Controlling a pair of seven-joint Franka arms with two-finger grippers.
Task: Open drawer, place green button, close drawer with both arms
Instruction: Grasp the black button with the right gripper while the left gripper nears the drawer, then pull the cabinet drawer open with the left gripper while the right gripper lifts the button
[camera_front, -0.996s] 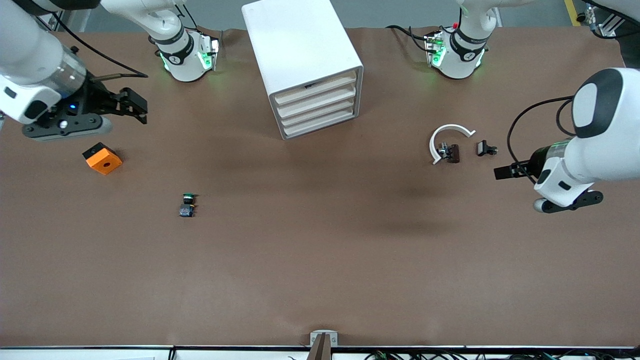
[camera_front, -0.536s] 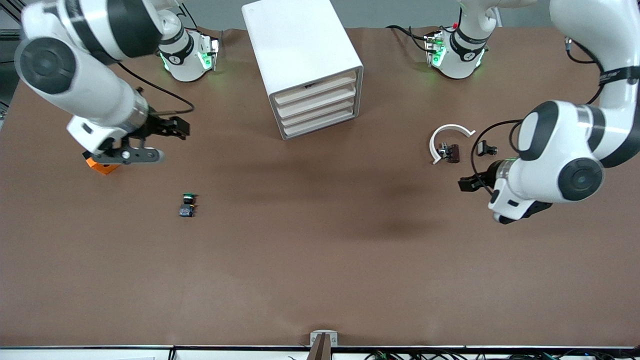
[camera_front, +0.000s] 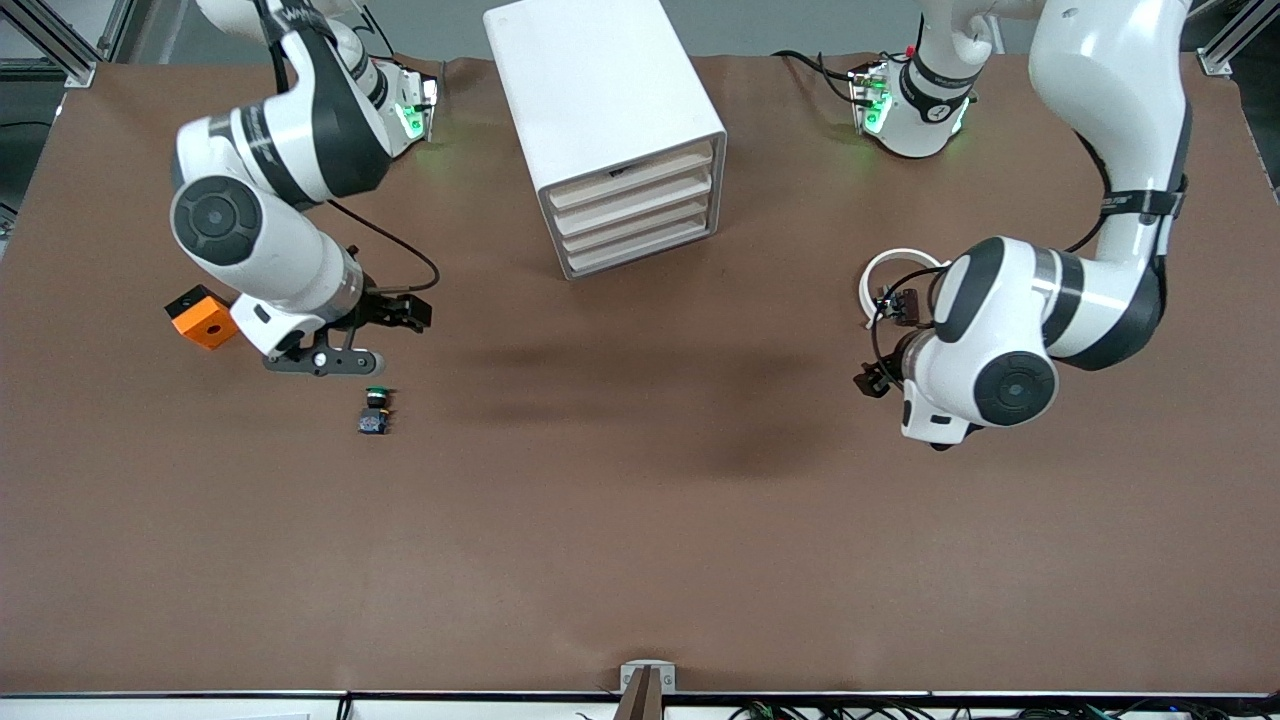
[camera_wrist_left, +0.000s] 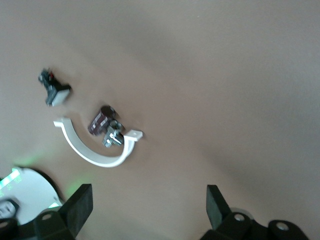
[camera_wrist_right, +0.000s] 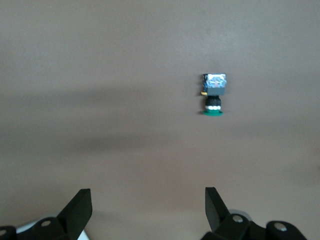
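Note:
The white cabinet (camera_front: 600, 90) stands at the table's back middle with all four drawers shut; the lowest drawer (camera_front: 640, 249) is closed. The button (camera_front: 375, 410) lies on its side on the brown table, toward the right arm's end; it also shows in the right wrist view (camera_wrist_right: 214, 95). My right gripper (camera_front: 408, 312) hovers open and empty over the table between the button and the orange cube's row, also seen open in its wrist view (camera_wrist_right: 147, 210). My left gripper (camera_front: 868, 380) is open and empty over bare table beside the clip parts; its wrist view (camera_wrist_left: 149, 210) shows the jaws wide apart.
An orange cube (camera_front: 205, 316) with a black hole sits beside the right arm's wrist. A white arc (camera_front: 885, 262) with a black-brown clip part (camera_wrist_left: 102, 120) lies toward the left arm's end. A second small black clip (camera_wrist_left: 54, 90) lies beside it.
Both arms swung in toward the table's middle. The right gripper moved from over the cube to near the button. The left gripper moved past the clip parts. Nothing was grasped.

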